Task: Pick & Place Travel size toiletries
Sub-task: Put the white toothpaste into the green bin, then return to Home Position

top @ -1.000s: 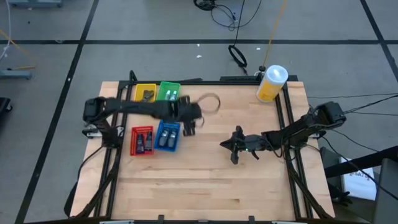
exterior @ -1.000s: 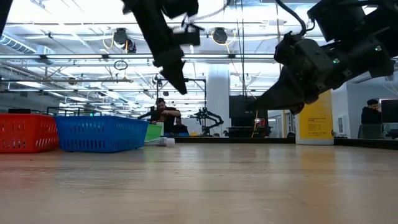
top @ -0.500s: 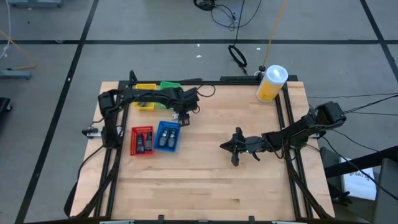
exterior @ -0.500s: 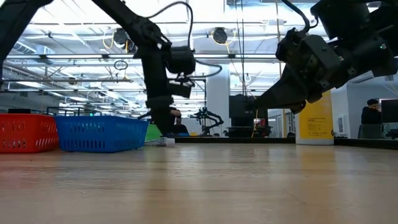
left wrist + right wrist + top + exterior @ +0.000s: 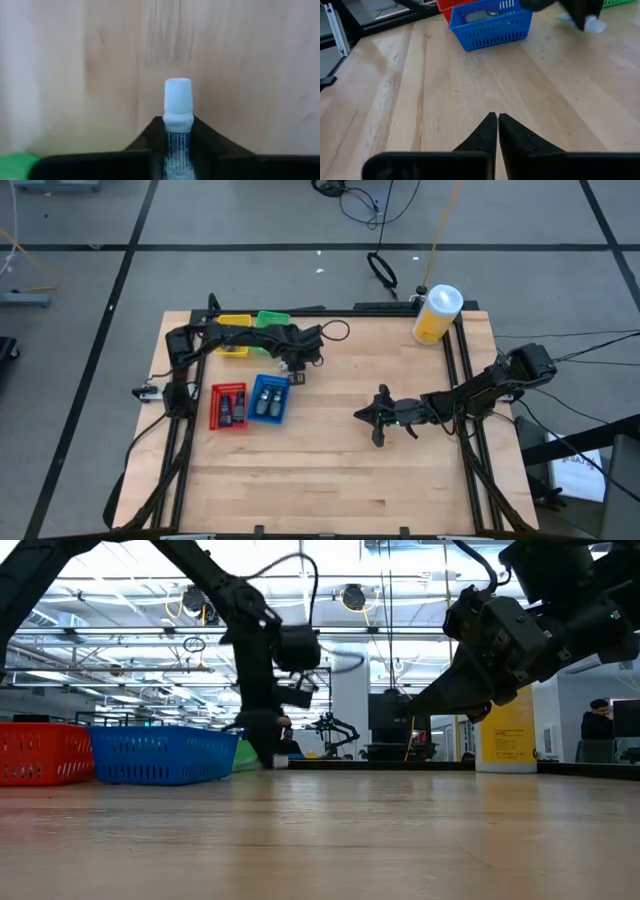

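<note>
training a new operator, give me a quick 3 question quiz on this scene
1. True or false: the left gripper has its jaws around a small tube.
2. Which tray lies nearest the right gripper? A red tray B blue tray C green tray
3. Fill in: the yellow container stands at the table's far ___ corner.

Key: 1 true; 2 B; 3 right

Left gripper (image 5: 294,374) reaches low over the table's far half; right gripper (image 5: 376,423) hovers mid-table, fingers pressed together
</note>
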